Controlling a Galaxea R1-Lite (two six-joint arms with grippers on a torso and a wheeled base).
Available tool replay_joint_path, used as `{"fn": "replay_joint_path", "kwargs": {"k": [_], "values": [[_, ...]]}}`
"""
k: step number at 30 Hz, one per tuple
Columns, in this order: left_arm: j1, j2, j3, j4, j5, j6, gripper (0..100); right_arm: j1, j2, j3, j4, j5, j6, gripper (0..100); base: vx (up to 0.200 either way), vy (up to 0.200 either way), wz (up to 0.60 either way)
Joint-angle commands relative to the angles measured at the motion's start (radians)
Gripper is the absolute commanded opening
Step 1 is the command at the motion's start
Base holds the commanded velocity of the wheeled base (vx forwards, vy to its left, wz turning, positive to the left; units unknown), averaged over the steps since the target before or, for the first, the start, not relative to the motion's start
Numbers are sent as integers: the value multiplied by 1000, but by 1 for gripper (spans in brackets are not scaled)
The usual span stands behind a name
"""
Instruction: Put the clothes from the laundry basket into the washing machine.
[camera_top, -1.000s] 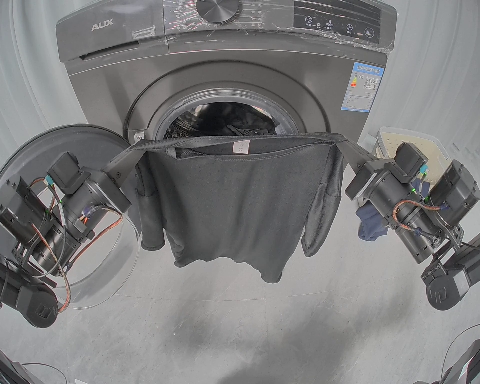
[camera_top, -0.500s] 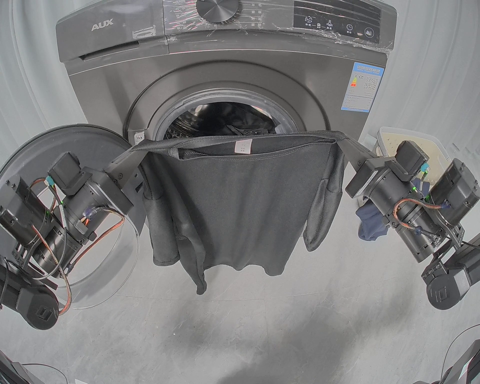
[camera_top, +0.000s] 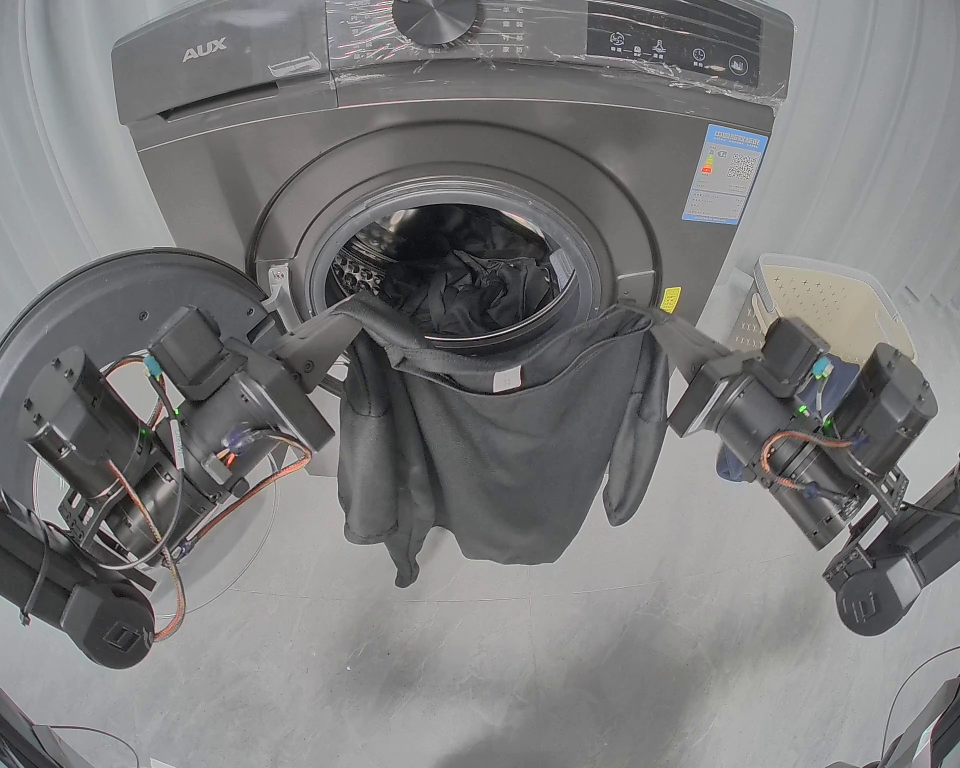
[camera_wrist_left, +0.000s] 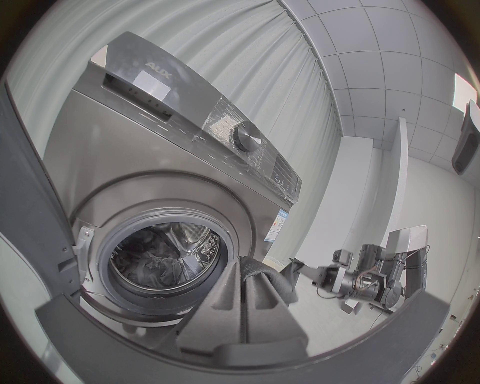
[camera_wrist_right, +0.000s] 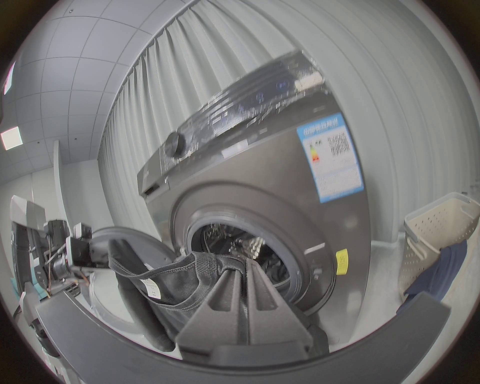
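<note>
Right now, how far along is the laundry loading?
Done: dark clothes lie in the drum, door open. In hand: the left gripper and right gripper are both shut on the black shirt, hung before the opening, not yet inside. Left: push it in, then the blue garment draped over the laundry basket.

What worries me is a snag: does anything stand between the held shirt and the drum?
Nothing visible does. The shirt hangs between the left gripper and right gripper just before the drum; the door is swung aside. Dark clothes lie inside, leaving room above. The shirt's body hangs below the drum's rim.
</note>
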Motion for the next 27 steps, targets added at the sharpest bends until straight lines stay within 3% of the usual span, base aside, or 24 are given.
{"fn": "replay_joint_path", "kwargs": {"k": [1, 3, 4, 13, 17, 22, 27], "values": [[-17, 50, -27, -4, 1, -3, 0, 27, 98, 28, -1, 8, -4, 0, 0, 0, 0], [-22, 45, -32, -4, 4, 0, 0, 61, 143, 56, -1, 6, -10, 0, 0, 0, 0], [-30, 43, -32, -6, 4, 0, 0, 79, 163, 64, -1, 6, -10, 100, 0, 0, 0], [-36, 43, -42, -6, 9, 2, 0, 178, 313, 74, 1, 6, -12, 100, 0, 0, 0], [-36, 43, -41, -6, 9, 2, 0, 191, 377, 27, -1, 6, -12, 100, 0, 0, 0], [-34, 40, -42, -6, 9, 2, 0, 207, 396, 34, -12, 8, -10, 100, 0, 0, 0], [-36, 37, -45, -6, 9, 2, 0, 194, 433, 30, -29, 34, -13, 100, 0, 0, 0]]}}
